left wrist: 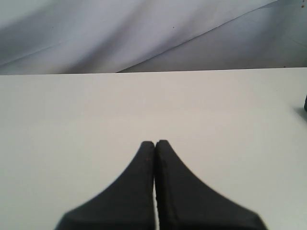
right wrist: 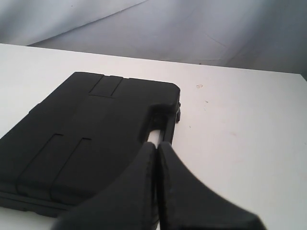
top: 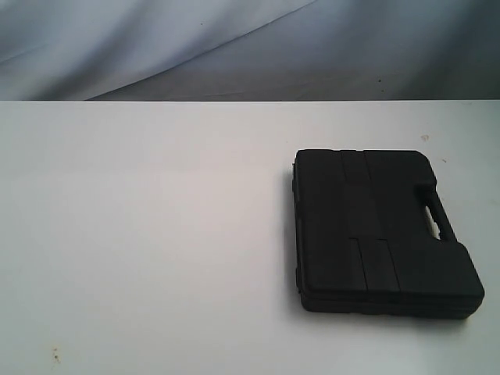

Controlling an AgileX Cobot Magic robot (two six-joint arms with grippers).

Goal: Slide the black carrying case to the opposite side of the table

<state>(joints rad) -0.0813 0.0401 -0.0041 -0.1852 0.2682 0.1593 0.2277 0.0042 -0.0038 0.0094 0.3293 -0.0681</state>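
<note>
Black case (top: 383, 230): flat, closed, moulded handle (top: 444, 215).

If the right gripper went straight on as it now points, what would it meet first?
Probably the black carrying case, at its handle, ahead of the right gripper; depth is unclear.

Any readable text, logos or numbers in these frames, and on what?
None readable.
The black carrying case shows plain moulded panels, no label or logo.
The table has one tiny faint mark beyond the case, too small to tell whether it is writing.
</note>
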